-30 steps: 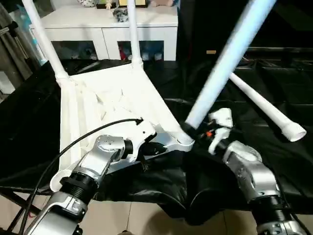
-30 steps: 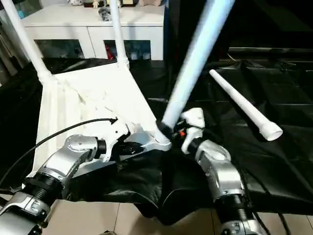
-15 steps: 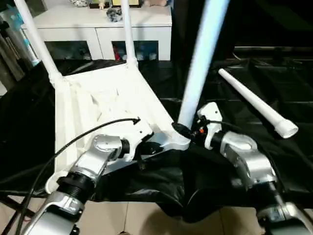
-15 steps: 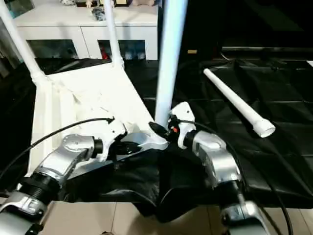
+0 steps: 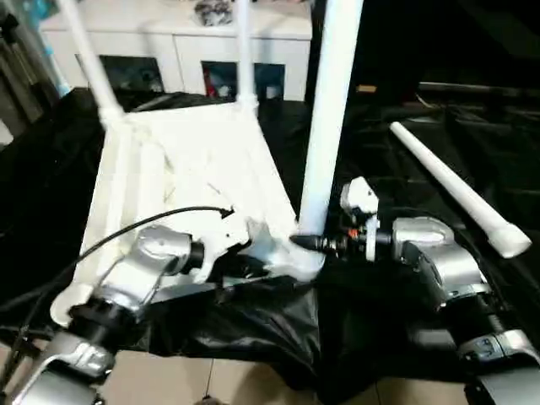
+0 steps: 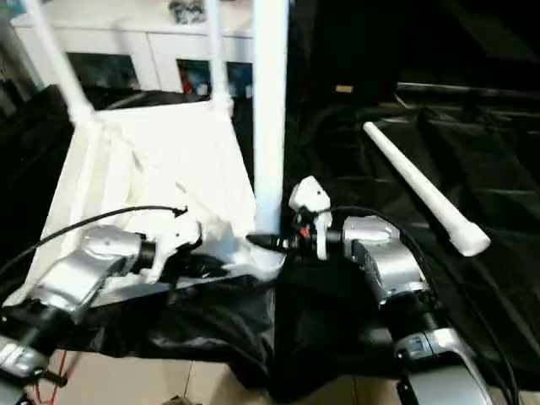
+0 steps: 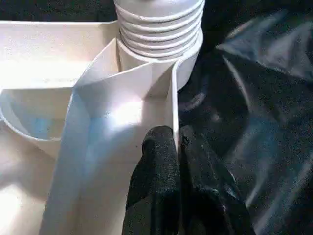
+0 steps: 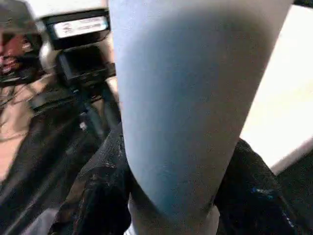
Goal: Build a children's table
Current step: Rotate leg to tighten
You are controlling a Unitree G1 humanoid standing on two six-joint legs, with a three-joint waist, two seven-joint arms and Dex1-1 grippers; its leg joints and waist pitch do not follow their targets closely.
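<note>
A: Right gripper (image 5: 305,243) was clamped on the third leg (image 5: 329,118), low down, just above the near right socket (image 5: 297,263). Leg stood about upright there in the head views.

B: And the left gripper (image 5: 245,268)?

A: Pinched shut on the top's (image 5: 181,160) near rim, right beside that socket. Top lay ribs-up on the black cloth (image 5: 396,194), near edge hanging over the table's front. Two legs (image 5: 91,63) were seated at the far corners; the fourth leg (image 5: 451,190) lay loose on the cloth, well apart to the right.

B: Arm poses?

A: Both forearms came in low from the near side, wrists turned inward, grippers pointing at each other across the corner, roughly level.

B: Left wrist view?

A: Black fingers (image 7: 159,166) together on a thin upright wall of the top. Ribbed thread end of the leg sat at the socket mouth just beyond. Couldn't tell if it was fully home.

B: Right wrist view?

A: Fingers (image 8: 98,196) wrapped both sides of the tube, tube close up between them.

B: How'd it handle?

A: My guess: hollow plastic, light, stiff, smooth so prob slippery under twist. Long leg = lots of leverage, so grip low near the thread. Thin rim could flex; top is light and might slide or tip off the edge unless held.
</note>
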